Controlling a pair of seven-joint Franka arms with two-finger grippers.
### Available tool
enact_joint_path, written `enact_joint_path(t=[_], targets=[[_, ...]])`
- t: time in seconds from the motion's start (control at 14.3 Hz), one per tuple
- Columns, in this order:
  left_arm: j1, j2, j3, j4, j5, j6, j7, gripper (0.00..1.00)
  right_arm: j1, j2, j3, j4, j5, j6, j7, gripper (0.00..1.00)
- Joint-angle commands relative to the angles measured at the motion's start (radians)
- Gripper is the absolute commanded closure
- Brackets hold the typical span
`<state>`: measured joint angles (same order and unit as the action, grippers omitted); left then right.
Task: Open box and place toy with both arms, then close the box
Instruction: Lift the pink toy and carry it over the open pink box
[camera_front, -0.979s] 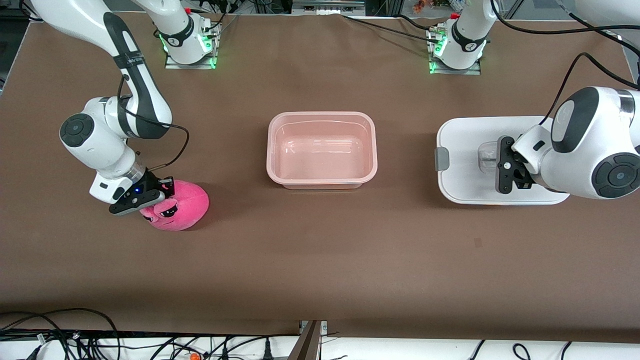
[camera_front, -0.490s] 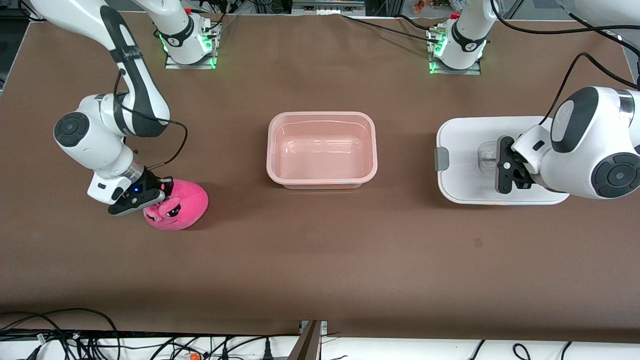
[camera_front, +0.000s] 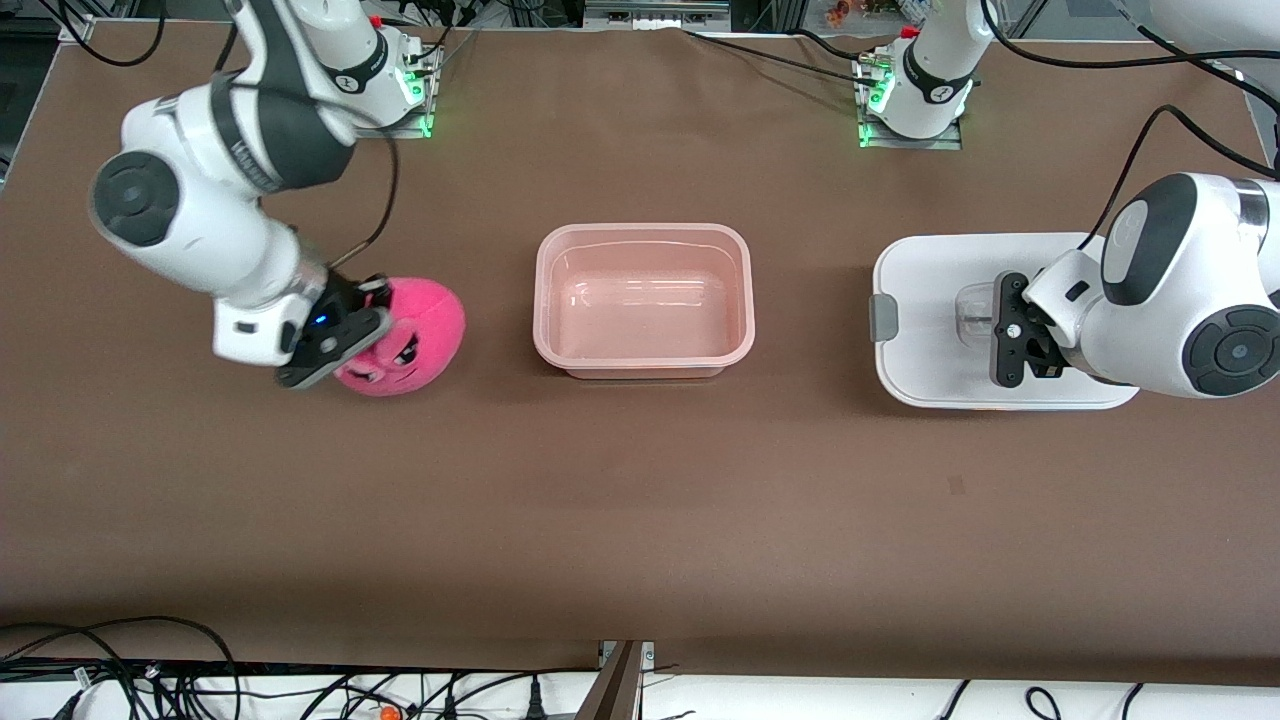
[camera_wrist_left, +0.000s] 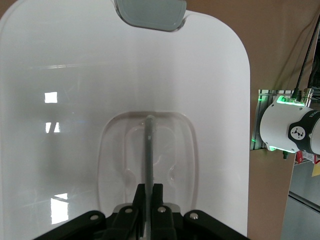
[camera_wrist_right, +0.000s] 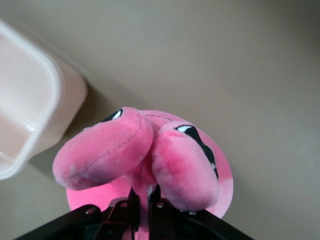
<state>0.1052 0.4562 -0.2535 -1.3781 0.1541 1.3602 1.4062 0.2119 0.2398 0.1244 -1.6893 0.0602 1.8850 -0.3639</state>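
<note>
The right gripper (camera_front: 345, 335) pinches the toy (camera_front: 410, 335) by a small fold, aloft beside the open box (camera_front: 643, 300); it may slip free. The left gripper (camera_front: 1010, 330) clamps the lid (camera_front: 925, 300) handle, waiting

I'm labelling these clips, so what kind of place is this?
Probably a robotics lab bench: two white robot arms bolted to a brown-covered table, loose black cables along its edge, and staged props, a translucent pinkish plastic tub and hot-pink plush toy.
</note>
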Motion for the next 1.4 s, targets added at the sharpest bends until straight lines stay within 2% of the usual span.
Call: enact_joint_path(t=[0.0, 0.14, 0.42, 0.63, 1.05, 1.33], targets=[[0.001, -0.008, -0.001, 0.007, 0.008, -0.015, 0.03, 1.0, 0.067, 0.013, 0.055, 0.036, -0.046, -0.052, -0.01, 1.0], [0.004, -0.008, -0.003, 0.008, 0.01, -0.015, 0.031, 1.0, 0.148, 0.015, 0.072, 0.066, -0.15, -0.056, -0.007, 1.0], [0.004, -0.008, -0.003, 0.005, 0.008, -0.016, 0.031, 1.0, 0.314, 0.018, 0.072, 0.117, -0.244, -0.167, 0.062, 1.0], [0.002, -0.008, -0.003, 0.008, 0.01, -0.023, 0.033, 1.0, 0.437, 0.045, 0.072, 0.117, -0.344, -0.178, 0.169, 1.0], [0.001, -0.008, -0.003, 0.008, 0.01, -0.023, 0.043, 1.0, 0.512, 0.134, 0.07, 0.122, -0.451, -0.152, 0.252, 1.0], [0.001, -0.008, -0.003, 0.008, 0.01, -0.023, 0.043, 1.0, 0.517, 0.199, 0.072, 0.19, -0.456, -0.141, 0.298, 1.0]])
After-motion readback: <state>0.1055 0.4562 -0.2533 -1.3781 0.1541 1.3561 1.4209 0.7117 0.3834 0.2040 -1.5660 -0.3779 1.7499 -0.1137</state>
